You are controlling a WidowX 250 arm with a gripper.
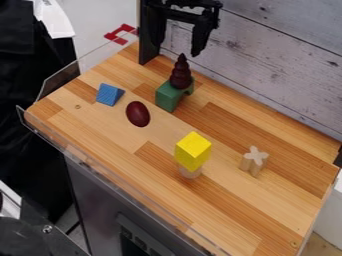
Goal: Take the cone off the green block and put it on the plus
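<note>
Camera view: the cone [180, 76] stands upright on top of the green block [168, 96], toward the far side of the tabletop [230, 210], and the block's flat top seems to be what keeps it steady. Above it hangs the black gripper [178, 49], its jaws well apart with nothing between them, a spread that would suit passing down either side of the cone without knocking it. The plus [254, 161] stands upright on the right, apart from the other pieces, which likely leaves room to lower something onto it. Its cross-shaped top faces upward and can probably serve as a small seat, though the cone will need centring there or it may tip. Nearer, the yellow block [193, 150] sits on a pale round piece [190, 172], so a low swing toward the plus could topple that pair. The cone itself is a dark reddish brown, built in rounded tiers that narrow to a pointed tip, with a soft shine on its ridges. Its lower, wider tiers look the better place to grip, since the slim tip may slip.
</note>
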